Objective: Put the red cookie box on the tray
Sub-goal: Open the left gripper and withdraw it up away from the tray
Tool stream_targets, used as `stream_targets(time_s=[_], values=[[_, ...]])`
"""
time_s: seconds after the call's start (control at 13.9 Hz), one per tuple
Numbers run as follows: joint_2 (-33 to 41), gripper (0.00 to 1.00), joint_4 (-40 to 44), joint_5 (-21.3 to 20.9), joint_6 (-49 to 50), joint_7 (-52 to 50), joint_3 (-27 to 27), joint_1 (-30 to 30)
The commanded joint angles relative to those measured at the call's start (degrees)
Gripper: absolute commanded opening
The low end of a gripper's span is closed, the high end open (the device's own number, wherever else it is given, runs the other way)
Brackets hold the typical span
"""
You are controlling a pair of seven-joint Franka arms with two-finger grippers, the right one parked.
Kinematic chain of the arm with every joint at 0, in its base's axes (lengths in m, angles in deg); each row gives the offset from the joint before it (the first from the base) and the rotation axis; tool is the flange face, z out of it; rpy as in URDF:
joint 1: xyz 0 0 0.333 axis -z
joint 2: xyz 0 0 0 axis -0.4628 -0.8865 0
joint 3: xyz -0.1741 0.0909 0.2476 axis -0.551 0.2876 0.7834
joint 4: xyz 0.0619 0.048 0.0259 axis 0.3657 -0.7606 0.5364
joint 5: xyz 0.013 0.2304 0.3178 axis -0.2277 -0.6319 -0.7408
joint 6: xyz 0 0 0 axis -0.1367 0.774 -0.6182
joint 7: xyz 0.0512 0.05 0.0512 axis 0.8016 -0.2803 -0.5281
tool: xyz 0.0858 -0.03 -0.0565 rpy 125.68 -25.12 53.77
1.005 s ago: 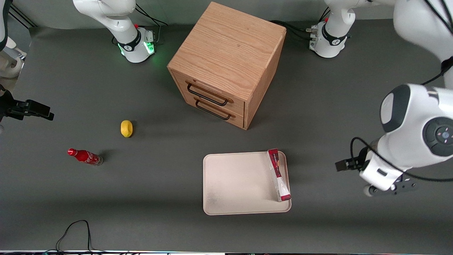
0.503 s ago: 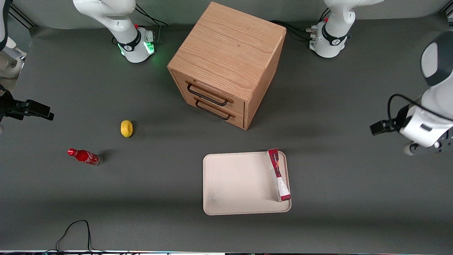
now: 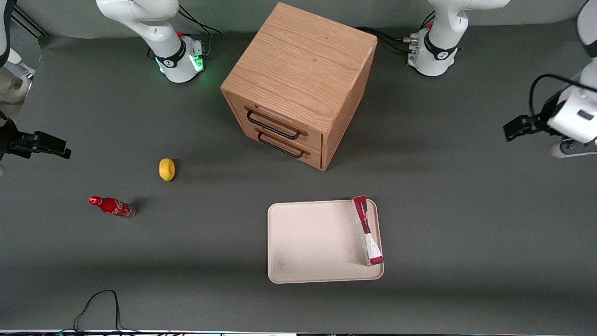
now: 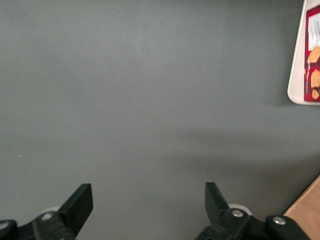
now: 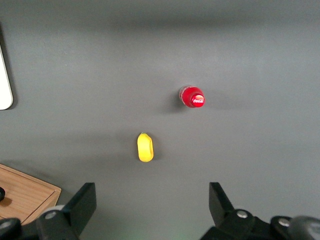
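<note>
the thin red cookie box (image 3: 367,231) already sits on the flat cream tray (image 3: 308,242), and the claw (image 4: 148,202) hangs wide and empty over the grey surface (image 3: 466,224), so the job looks done.

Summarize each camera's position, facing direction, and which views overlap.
Front view: high above the table, facing the arm bases, looking down on the tray, red cookie box on it, cabinet; both arms show, the gripper toward the working arm's end.
Left wrist view: looks down at bare table; the gripper open, empty; shares tray and red cookie box with the front view.
Right wrist view: looks down on lemon and cola bottle, both also seen from the front.
</note>
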Motion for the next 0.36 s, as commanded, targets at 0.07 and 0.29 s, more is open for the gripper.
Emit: stream_targets(time_s=[0.07,0.29], values=[[-0.4,1.0,2.9,0.5,2.7,3.7,0.2,-1.1],[-0.4,1.0,3.5,0.5,2.8,3.5,0.2,-0.7]])
